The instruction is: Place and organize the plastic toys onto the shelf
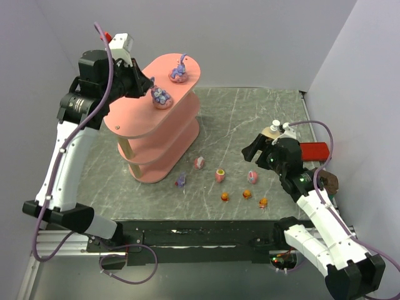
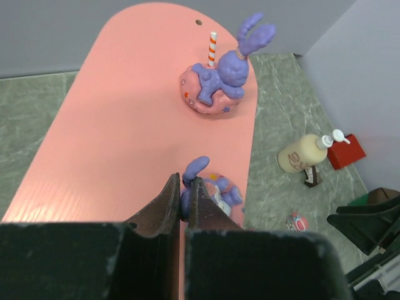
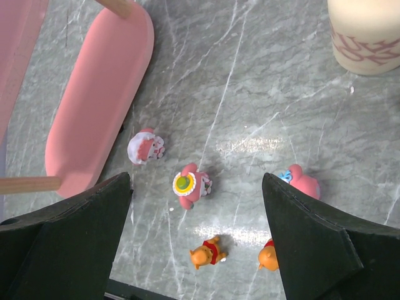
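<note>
The left gripper [image 2: 185, 203] is at the top board of the shelf [image 1: 134, 122]; its jaws are closed tight, and a purple part of the near bunny [image 2: 215, 190] shows pinched in the thin slit between the fingers [image 2: 165, 206]. This bunny's pink base rests on the board close to the right edge, with one ear rising above the fingertips. The far bunny [image 2: 219, 81] stands farther along the same board on its own pink base, a red-and-white striped stick upright beside it, well apart from the gripper.

The right gripper [image 3: 197, 215] hangs over the grey marbled table [image 1: 250, 112]; its jaws are spread wide with nothing between them. The remaining toys lie loose on the table in front of the shelf:
- A pink toy with a yellow-green disc [image 3: 189, 185] lies below the gap between the fingers.
- A pink-and-white egg toy [image 3: 145, 147] lies just beside the shelf's bottom board.
- A pink toy with a blue patch [image 3: 301, 181] lies near the right-hand finger in that view.
- One orange toy [image 3: 206, 253] and a second orange toy [image 3: 267, 256] lie nearer the arms.
- The top view adds a third orange toy [image 1: 263, 202] to the right of those two.
- A small purple toy [image 1: 180, 180] lies near the foot of the shelf.

A cream pump bottle [image 3: 369, 34] stands on the table beyond the right gripper. A flat red box [image 1: 314, 150] lies to its right near the wall.
</note>
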Available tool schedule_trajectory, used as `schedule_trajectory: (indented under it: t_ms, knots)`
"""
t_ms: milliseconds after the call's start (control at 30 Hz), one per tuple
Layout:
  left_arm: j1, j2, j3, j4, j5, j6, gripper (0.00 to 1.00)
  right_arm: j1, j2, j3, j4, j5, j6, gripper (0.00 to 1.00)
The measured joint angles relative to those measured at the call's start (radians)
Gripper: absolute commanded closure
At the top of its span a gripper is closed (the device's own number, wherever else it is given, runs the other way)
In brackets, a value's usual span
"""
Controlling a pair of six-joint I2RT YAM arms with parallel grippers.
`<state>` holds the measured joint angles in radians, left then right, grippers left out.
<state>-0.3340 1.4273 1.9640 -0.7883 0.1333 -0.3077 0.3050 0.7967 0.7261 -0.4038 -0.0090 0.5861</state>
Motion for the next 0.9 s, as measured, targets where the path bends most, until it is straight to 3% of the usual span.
schedule_trajectory:
  t_ms: [333, 433, 600, 900]
  knots:
    - [0.058, 0.067, 0.035, -0.005, 0.134, 0.015, 0.89, 0.0, 0.017, -0.016, 0.009, -0.011, 0.0, 0.08]
    - [0.065, 0.07, 0.04, -0.006, 0.14, 0.017, 0.84, 0.0, 0.019, -0.016, 0.013, -0.013, 0.0, 0.08]
    - [0.071, 0.102, 0.098, -0.053, 0.14, 0.031, 0.84, 0.0, 0.021, -0.016, 0.023, -0.018, 0.0, 0.08]
    - [0.079, 0.139, 0.14, -0.08, 0.141, 0.043, 0.71, 0.0, 0.022, -0.027, 0.035, -0.02, 0.0, 0.08]
